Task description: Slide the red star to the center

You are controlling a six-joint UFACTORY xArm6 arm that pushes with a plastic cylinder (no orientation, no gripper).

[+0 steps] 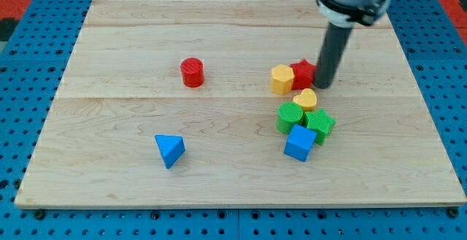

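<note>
So the rod is down on the worktop (109, 50) right now, with its tip (324, 85) pressed up against the right side of the red star (302, 73). No jaws on this tool, nothing to open or close, it's just a straight stick that shoves things, and at the moment it looks to be touching the star rather than hovering near it.

The star sits right of the middle, a bit toward the far side. It's jammed against a yellow block (282, 79) on its left, some kind of hexagon I think. Just nearer than those two there's a yellow heart (306, 98), then a green block (290, 117), a second green one (319, 123) and a blue cube (300, 143), all bunched up together.

Way off to the left are a red cylinder (193, 72) and a blue triangle (170, 149), both well clear of the action.

Progress-wise I'd say it's barely begun. The tip is on the correct side for a push to the left, which is where the center is, but the star hasn't got there. The annoying bit is that yellow block sitting directly in the path, so a straight shove probably drags it along too. The heart might get clipped as well.
</note>
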